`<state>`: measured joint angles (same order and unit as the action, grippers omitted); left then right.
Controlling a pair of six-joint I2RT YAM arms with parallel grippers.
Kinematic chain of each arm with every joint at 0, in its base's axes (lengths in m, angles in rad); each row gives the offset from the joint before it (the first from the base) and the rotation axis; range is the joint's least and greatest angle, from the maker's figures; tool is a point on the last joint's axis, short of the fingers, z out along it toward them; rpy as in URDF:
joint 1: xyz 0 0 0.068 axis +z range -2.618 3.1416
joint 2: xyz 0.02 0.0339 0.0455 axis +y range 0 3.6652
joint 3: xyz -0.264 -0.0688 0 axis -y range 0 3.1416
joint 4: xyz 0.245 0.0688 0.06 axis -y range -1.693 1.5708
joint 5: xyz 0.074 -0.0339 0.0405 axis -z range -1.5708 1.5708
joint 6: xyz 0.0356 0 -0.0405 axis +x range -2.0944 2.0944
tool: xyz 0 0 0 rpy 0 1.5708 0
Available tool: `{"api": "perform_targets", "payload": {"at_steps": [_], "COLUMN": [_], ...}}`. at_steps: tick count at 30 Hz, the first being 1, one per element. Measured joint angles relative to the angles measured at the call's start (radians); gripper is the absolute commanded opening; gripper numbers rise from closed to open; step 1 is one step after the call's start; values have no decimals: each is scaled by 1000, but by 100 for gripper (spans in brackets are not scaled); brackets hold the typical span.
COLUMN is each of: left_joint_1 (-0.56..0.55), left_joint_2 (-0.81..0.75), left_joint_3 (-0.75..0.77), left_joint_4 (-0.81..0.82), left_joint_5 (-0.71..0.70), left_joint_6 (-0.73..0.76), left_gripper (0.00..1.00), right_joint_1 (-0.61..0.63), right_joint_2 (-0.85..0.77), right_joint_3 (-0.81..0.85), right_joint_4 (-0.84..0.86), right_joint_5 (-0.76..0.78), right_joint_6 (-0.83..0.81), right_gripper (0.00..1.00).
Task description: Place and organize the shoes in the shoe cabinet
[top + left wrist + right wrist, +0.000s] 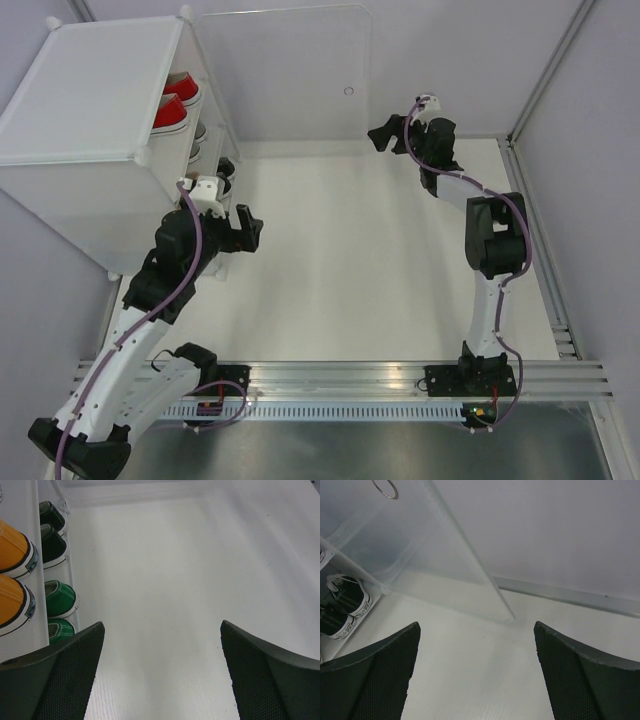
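Gaping wide and empty, my left gripper (pixel 161 630) and right gripper (pixel 476 627) show wedge-shaped black pads (pixel 65 680) with a fine mesh grain over the smooth white table (pixel 175 580). At nine o'clock of the left gripper, the translucent plastic shoe cabinet (pixel 80 100) shelves rounded canvas orange shoes (pixel 12 550), black shoes (pixel 52 542) and green shoes (pixel 61 597). Its flat clear door panel (pixel 420 555) slants at eleven o'clock of the right gripper.

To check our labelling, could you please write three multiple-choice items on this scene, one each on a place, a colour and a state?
1. Where are the red shoes?
A) on the table
B) in the cabinet
C) on top of the cabinet

2. What colour are the shoes in the right wrist view?
A) black
B) orange
C) green

3. The cabinet door is:
A) shut
B) open
C) taken off

Answers:
1 B, they sit on a shelf inside it.
2 A, a black pair shows at the left edge.
3 B, it stands swung away from the front.
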<state>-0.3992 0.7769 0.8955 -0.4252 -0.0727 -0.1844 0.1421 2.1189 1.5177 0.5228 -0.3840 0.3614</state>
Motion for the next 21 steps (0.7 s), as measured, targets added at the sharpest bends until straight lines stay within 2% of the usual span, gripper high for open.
{"api": "perform_targets", "payload": {"at_steps": [14,17,21], "left_joint_1": [0,1,5], "left_joint_2": [-13,-11,-3], "left_joint_3": [-40,-49,-51], "left_joint_4": [70,70,69], "left_joint_5": [-35,-47,-53], "left_joint_6": [39,46,53], "left_gripper": [98,98,98], "right_joint_1": [6,6,13], "right_joint_2": [395,460,479], "right_joint_3": [536,621,642], "right_joint_4": [22,8,-26], "right_joint_5": [-233,-286,-364], "right_joint_6": [-159,-165,-169], "right_gripper": [98,98,97]}}
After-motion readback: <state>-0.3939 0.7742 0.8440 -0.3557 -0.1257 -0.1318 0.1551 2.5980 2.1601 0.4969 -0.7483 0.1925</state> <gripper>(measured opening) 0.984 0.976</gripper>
